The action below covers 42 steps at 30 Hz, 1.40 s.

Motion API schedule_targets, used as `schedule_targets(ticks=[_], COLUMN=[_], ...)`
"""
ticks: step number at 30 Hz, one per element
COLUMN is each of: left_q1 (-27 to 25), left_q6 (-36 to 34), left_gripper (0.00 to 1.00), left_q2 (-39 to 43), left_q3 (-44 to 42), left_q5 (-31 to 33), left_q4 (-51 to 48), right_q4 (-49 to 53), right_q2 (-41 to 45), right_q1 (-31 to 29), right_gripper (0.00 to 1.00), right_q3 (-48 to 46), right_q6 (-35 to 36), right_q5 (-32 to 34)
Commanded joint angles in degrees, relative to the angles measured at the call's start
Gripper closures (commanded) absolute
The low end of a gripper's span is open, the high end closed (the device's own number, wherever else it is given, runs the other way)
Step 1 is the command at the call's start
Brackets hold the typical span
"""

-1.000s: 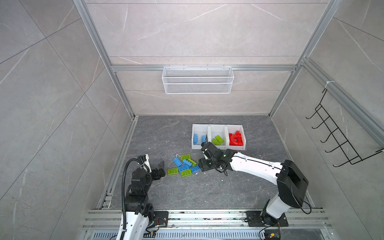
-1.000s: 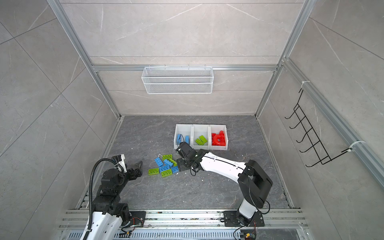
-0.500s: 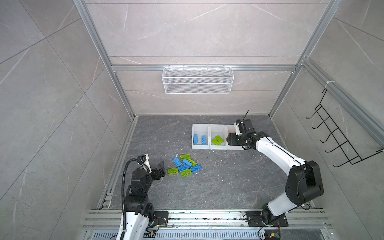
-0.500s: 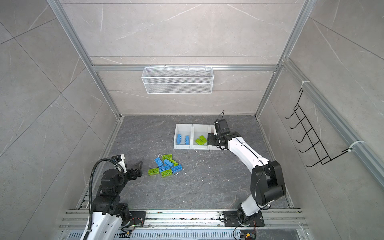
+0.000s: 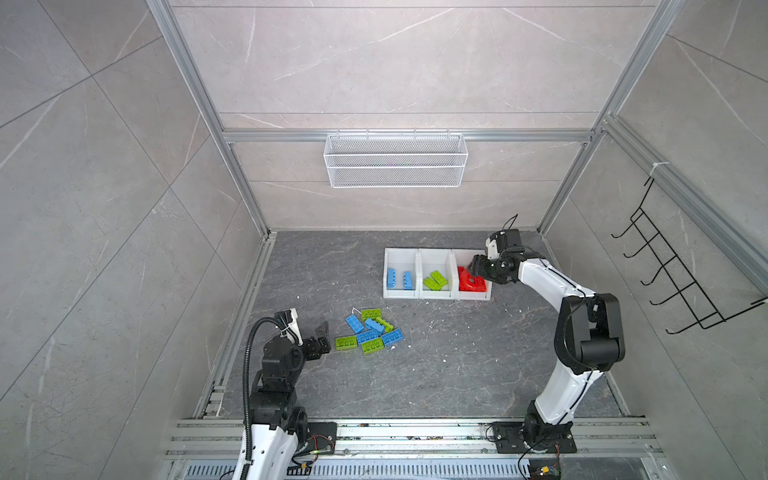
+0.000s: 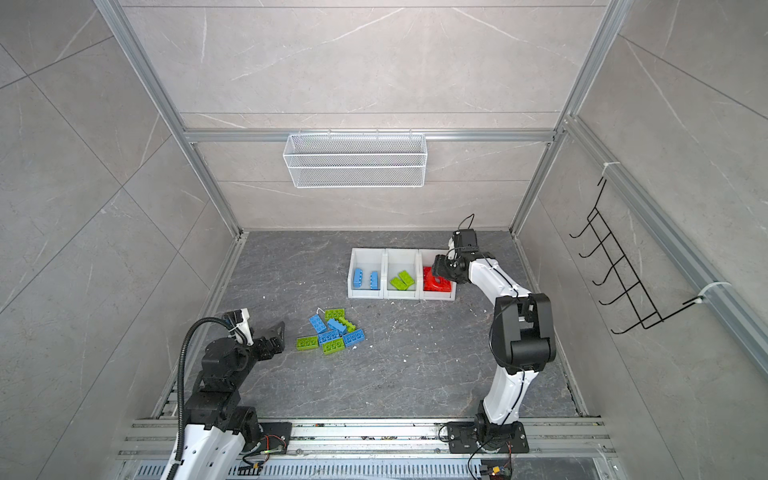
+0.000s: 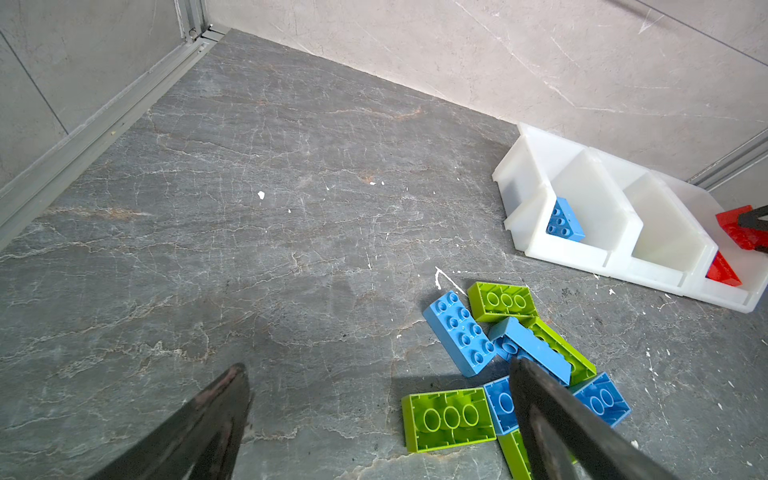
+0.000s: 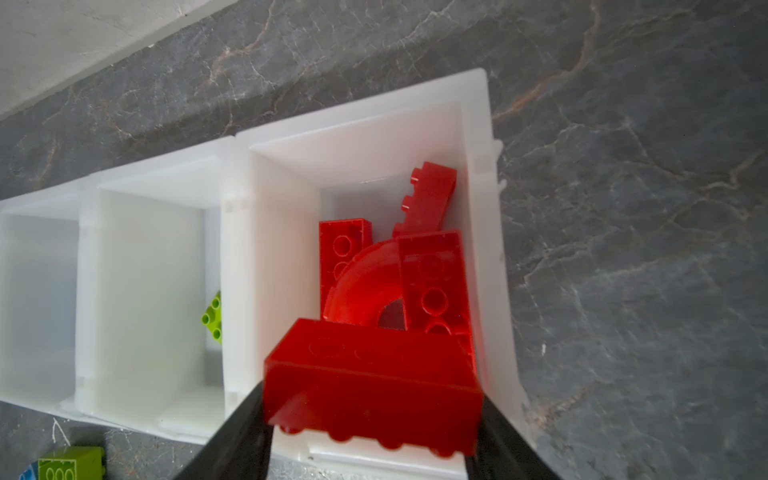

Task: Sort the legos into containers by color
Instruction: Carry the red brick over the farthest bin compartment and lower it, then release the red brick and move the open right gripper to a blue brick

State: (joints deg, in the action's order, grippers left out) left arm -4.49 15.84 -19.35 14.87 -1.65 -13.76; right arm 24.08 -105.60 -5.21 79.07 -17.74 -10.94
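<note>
Right arm (image 5: 548,286) outstretched, right pincer (image 5: 477,266) clamping red brick (image 8: 370,374) over rightmost bin (image 8: 478,124)

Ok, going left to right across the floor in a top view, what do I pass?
Left claw → loose blue and green bricks → blue bin → green bin → red bin; the right claw, holding a red brick, overlaps that last bin.

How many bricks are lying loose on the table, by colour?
Blue bricks: 4
Green bricks: 4
Total: 8
</note>
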Motion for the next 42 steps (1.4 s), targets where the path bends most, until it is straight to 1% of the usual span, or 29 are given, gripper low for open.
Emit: schedule_targets(ticks=[1,3,6,8,14,17,19,20,24,27,30,32,34,37,42], left_q1=[0.0,0.0,0.0,0.0,0.1,0.0,0.0,0.0,0.0,0.0,0.0,0.0,0.0,0.0,0.1], left_q6=[0.2,0.3,0.4,0.4,0.3,0.3,0.4,0.4,0.3,0.4,0.3,0.4,0.4,0.4,0.5], left_gripper=[0.0,0.0,0.0,0.0,0.0,0.0,0.0,0.0,0.0,0.0,0.0,0.0,0.0,0.0,0.0], left_q2=[0.5,0.6,0.8,0.9,0.9,0.9,0.9,1.0,1.0,1.0,1.0,0.9,0.9,1.1,1.6], left_q3=[1.2,1.3,1.2,1.2,1.2,1.2,1.2,1.2,1.2,1.2,1.2,1.1,1.2,1.1,1.0], left_q5=[-0.1,0.0,0.1,0.1,0.1,0.1,0.1,0.1,0.2,0.2,0.2,0.1,0.2,0.2,0.3], left_q4=[0.7,0.6,0.5,0.5,0.4,0.5,0.5,0.5,0.5,0.5,0.5,0.5,0.5,0.4,0.2], right_q4=[-0.8,-0.2,0.8,1.6,3.8,1.9,0.2,0.4,1.7,0.2,-2.5,-3.0,-4.1,-3.3,1.4], right_q2=[-1.6,-2.1,-2.0,-1.4,2.0,6.3,9.9,11.2,14.3,13.7,11.8,9.7,7.8,4.8,-0.2], right_q1=[0.0,0.3,0.3,0.5,0.6,-0.4,-3.3,-5.2,-16.4,-23.6,-30.1,-34.2,-37.4,-40.8,-43.3], right_gripper=[0.43,0.37,0.26,0.22,0.22,0.26,0.28,0.29,0.3,0.42,0.43,0.4,0.37,0.36,0.37], right_q3=[2.8,3.6,4.6,4.9,4.1,0.1,-3.7,-5.0,-9.4,-12.6,-14.5,-14.5,-14.3,-12.6,-8.1], right_q6=[0.5,0.5,0.9,1.4,2.9,2.3,2.2,2.9,3.2,0.5,-2.5,-4.4,-5.6,-5.3,-3.1], right_q5=[-1.8,-2.3,-2.2,-2.0,-3.0,-6.9,-8.9,-8.8,-4.2,-4.5,-5.2,-3.8,-3.3,-0.2,4.8])
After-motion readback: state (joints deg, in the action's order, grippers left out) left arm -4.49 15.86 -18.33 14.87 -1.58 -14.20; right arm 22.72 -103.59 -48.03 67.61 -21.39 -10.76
